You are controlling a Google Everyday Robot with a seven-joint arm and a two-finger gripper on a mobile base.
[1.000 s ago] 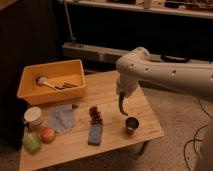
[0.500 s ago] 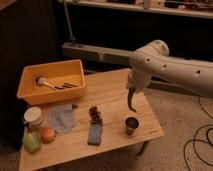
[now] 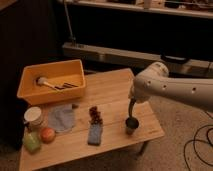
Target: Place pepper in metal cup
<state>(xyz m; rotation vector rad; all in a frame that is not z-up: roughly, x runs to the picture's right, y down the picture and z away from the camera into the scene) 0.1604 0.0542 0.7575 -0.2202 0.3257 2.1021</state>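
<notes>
Your gripper (image 3: 133,103) hangs at the right side of the wooden table (image 3: 115,90), at the end of the big white arm (image 3: 170,87) that comes in from the right. It points down at a slight tilt. Its two fingers are pressed together, and they seem to pinch the top of the pepper (image 3: 131,114). The pepper is a thin dark stick shape hanging below the fingers (where finger ends and pepper starts is hard to make out). The gripper touches nothing else.

The metal cup (image 3: 131,125) stands right under it, near the right near corner of the table. The low tip of the pepper is at the cup's mouth. You cannot tell if it is already inside the cup or just above the rim.

To the left of the cup lie the dark red grapes (image 3: 94,114), and the blue sponge (image 3: 95,134) lies just nearer than them. Further left is a grey-blue cloth (image 3: 62,118), then a white jar (image 3: 33,116). An orange fruit (image 3: 47,135) and a green fruit (image 3: 32,142) sit at the near left corner. A yellow bin (image 3: 30,92) sits at the far left.
</notes>
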